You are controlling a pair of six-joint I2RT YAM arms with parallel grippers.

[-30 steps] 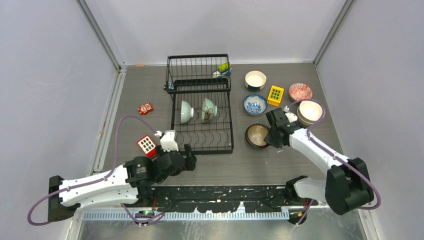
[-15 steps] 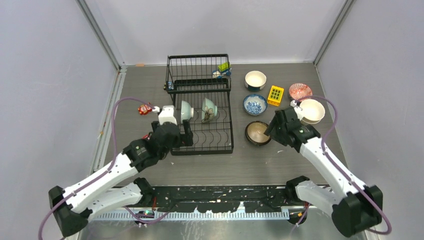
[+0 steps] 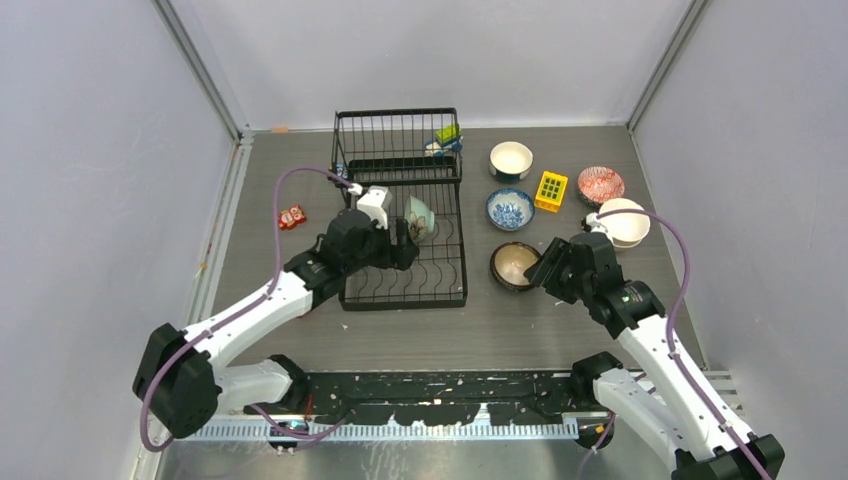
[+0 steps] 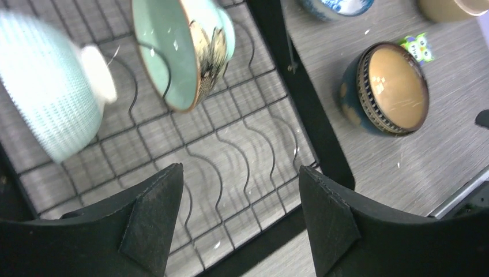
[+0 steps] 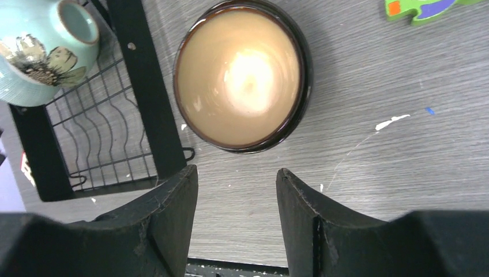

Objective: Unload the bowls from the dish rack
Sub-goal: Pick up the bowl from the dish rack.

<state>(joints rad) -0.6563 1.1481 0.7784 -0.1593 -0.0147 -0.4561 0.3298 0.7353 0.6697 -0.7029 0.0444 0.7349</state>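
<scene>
Shows left gripper (image 3: 398, 250) open, empty over dish rack (image 3: 404, 303) at centre; right gripper (image 3: 545, 268) open, empty beside brown bowl (image 3: 512, 265).

Open tabletop (image 3: 280, 170) fills the frame's left and lower centre; the dish rack (image 3: 440, 285) blocks the middle, and five bowls (image 3: 511, 209) crowd the upper right.

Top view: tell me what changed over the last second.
The left gripper swung from the table's near left to over the dish rack, jaws open above the ribbed pale bowl and the flowered teal bowl. The right gripper opened at the brown bowl and rose, empty. Both racked bowls and the brown bowl stayed put.
</scene>
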